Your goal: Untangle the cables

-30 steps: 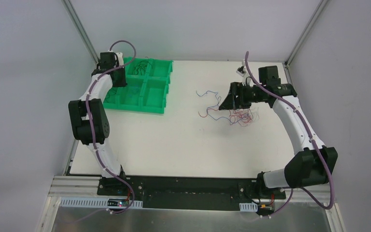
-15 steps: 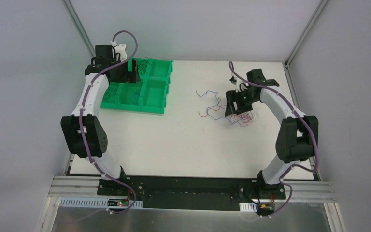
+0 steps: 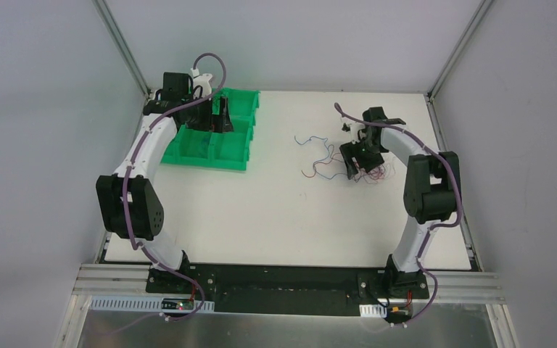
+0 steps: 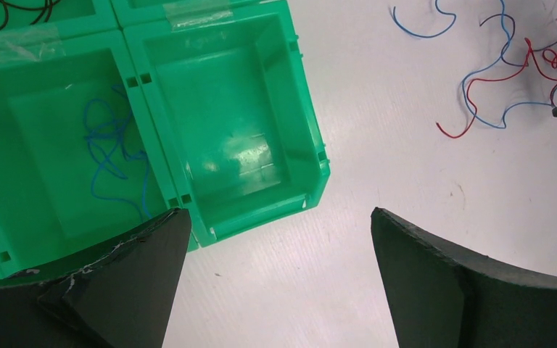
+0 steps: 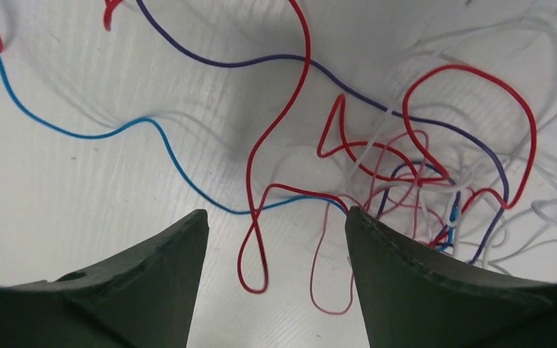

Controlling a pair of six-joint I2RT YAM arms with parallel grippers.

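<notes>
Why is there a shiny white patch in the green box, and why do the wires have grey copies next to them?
Left wrist view: light glares off the smooth floor of the green bin's empty compartment. Right wrist view: the grey copies are soft shadows that the cables cast on the white table.
</notes>
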